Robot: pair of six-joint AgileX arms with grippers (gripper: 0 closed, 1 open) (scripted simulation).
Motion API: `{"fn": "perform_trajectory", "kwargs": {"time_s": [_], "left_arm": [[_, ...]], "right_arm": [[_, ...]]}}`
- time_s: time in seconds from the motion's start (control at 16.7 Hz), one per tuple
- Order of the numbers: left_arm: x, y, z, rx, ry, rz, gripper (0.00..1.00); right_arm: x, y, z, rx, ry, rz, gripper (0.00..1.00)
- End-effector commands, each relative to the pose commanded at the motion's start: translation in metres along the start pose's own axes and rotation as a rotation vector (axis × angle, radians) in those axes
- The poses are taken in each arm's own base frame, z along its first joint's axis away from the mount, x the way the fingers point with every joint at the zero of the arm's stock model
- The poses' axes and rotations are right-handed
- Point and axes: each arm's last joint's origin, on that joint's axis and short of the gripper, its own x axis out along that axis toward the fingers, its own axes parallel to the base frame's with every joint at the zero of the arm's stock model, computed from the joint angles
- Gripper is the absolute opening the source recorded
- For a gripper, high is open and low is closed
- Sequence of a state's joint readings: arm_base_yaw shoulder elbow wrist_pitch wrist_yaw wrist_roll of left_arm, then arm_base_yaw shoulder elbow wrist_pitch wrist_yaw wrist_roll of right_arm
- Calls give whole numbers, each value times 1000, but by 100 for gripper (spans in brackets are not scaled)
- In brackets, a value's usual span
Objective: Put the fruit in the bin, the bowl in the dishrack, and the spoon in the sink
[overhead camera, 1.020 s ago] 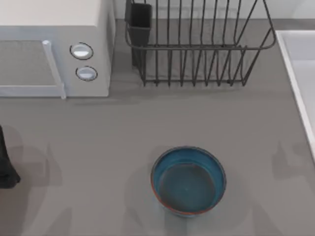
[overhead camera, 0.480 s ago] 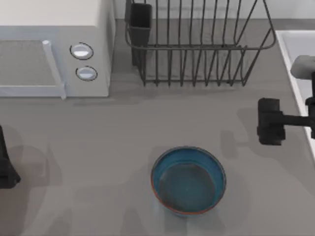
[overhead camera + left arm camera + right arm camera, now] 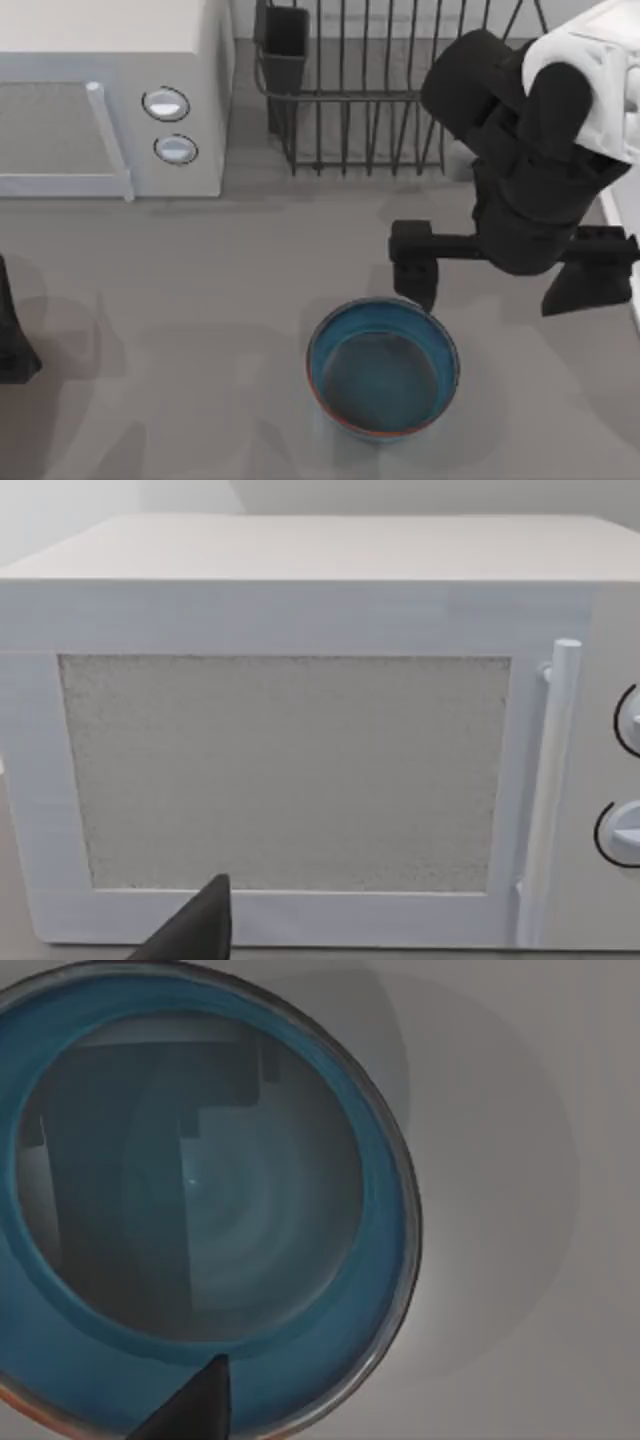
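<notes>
A: Hovering just above the far rim of the bowl [image 3: 383,368], the right gripper [image 3: 505,265] is seen with its fingers spread wide apart.

B: The bowl is found on the table [image 3: 200,330], in front of the dishrack [image 3: 380,100]; the left arm is parked at the left edge.

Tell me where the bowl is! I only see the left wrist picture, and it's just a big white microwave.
Observer: The bowl stands on the table, nearer the camera than the dishrack.
Operator: Anything inside it?
Observer: No, the right wrist view shows its blue inside bare.
Operator: Who's grabbing it?
Observer: Nobody yet. The right gripper is open beside the bowl's far rim; the left gripper is parked at the table's left edge.
</notes>
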State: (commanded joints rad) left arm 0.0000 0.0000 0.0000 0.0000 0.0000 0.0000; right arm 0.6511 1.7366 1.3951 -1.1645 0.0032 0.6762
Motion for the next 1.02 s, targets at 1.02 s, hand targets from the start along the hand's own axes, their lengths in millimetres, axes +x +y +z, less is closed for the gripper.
{"fn": "perform_trajectory", "kwargs": {"time_s": [1.02], "left_arm": [[0,0,0,0,0,0,100]], "right_arm": [[88,14,-1,-12,45,-32,100]]}}
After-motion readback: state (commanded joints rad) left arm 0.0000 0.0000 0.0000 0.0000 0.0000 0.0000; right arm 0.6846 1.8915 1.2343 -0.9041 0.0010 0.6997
